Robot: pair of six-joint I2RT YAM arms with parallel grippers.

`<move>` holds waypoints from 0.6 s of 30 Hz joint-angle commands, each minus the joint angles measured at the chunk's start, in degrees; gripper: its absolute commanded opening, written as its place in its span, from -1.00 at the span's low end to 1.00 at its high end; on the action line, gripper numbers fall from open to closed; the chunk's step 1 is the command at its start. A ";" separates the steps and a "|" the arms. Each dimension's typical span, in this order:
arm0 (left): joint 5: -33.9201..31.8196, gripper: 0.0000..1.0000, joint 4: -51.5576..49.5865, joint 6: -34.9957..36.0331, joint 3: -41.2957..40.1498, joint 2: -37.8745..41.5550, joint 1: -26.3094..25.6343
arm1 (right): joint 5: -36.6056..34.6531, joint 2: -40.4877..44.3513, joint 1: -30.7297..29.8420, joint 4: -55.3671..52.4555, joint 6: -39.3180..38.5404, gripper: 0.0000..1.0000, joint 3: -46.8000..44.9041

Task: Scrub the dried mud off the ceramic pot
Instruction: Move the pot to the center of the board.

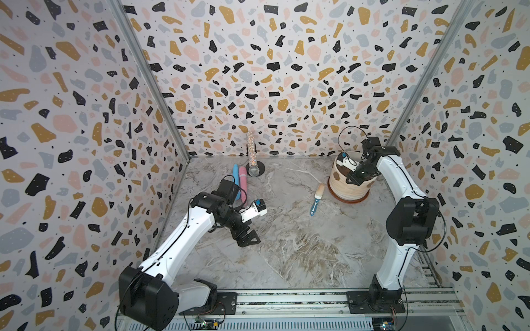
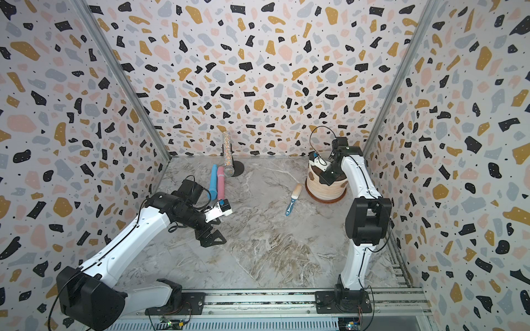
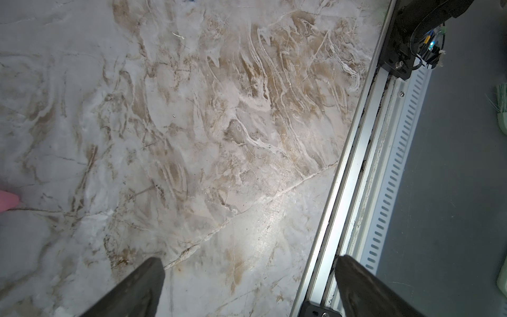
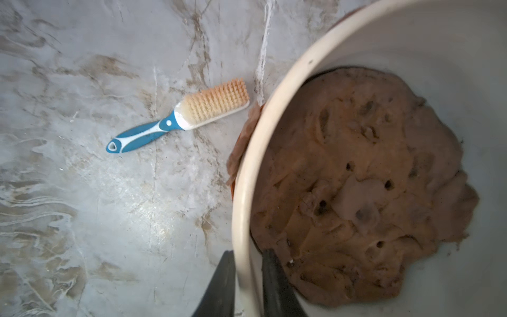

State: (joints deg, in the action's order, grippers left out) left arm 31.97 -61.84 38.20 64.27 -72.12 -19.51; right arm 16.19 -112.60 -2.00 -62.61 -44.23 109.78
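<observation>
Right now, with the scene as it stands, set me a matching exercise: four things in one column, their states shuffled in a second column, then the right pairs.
Things:
1. scrub brush
2. left gripper
3. right gripper
4. dried mud

States:
A. shut on the rim of the ceramic pot
B. patches on the pot's outer wall
C. open over the table
D. lying free on the table beside the pot

Pairs: 1-D, 2-C, 3-A, 4-B

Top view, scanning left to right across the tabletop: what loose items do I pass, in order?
blue tube → pink tube → glittery microphone → scrub brush → ceramic pot
</observation>
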 commanded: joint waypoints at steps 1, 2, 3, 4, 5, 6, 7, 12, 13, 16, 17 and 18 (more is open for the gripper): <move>0.08 0.99 0.90 -0.39 -0.70 0.51 0.44 | 7.82 1.71 -0.89 -9.19 -6.10 -0.89 1.12; -0.13 0.99 1.06 -0.54 -0.72 0.48 0.44 | 8.36 1.76 -1.09 -9.60 -7.47 -0.93 0.90; -0.33 1.00 1.18 -0.71 -0.80 0.46 0.49 | 9.04 1.91 -1.33 -10.08 -9.00 -0.97 0.57; -0.37 0.99 1.21 -0.75 -0.81 0.45 0.44 | 9.63 2.08 -1.57 -10.54 -10.76 -0.98 0.24; -0.47 0.99 1.20 -0.90 -0.75 0.38 0.44 | 10.11 2.26 -1.92 -10.86 -12.08 -0.98 -0.07; -0.44 1.00 1.20 -0.91 -0.73 0.43 0.44 | 10.50 2.48 -2.29 -11.03 -13.04 -0.99 -0.31; -0.49 0.99 1.25 -0.87 -0.73 0.37 0.45 | 10.84 2.61 -2.68 -11.37 -14.18 -1.00 -0.41; -0.56 0.99 1.29 -0.92 -0.73 0.39 0.44 | 14.51 3.97 -5.16 -12.45 -21.02 -1.00 -1.57; -0.65 0.99 1.30 -0.86 -0.73 0.46 0.46 | 15.17 4.24 -5.79 -12.43 -22.19 -1.00 -1.85; -0.94 1.00 1.21 -0.93 -0.55 0.65 0.64 | 16.12 4.45 -7.92 -11.71 -24.71 -1.00 -2.19; -0.94 1.00 1.06 -0.93 -0.48 0.85 0.81 | 16.28 4.41 -8.81 -11.41 -25.35 -1.00 -2.20; -1.00 1.00 0.65 -0.56 -0.42 0.88 0.99 | 16.33 4.30 -9.68 -11.20 -25.95 -1.00 -2.13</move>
State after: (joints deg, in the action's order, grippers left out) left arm 30.92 -61.23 37.67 64.10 -72.12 -19.16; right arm 22.68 -111.46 -6.02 -68.53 -62.19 108.38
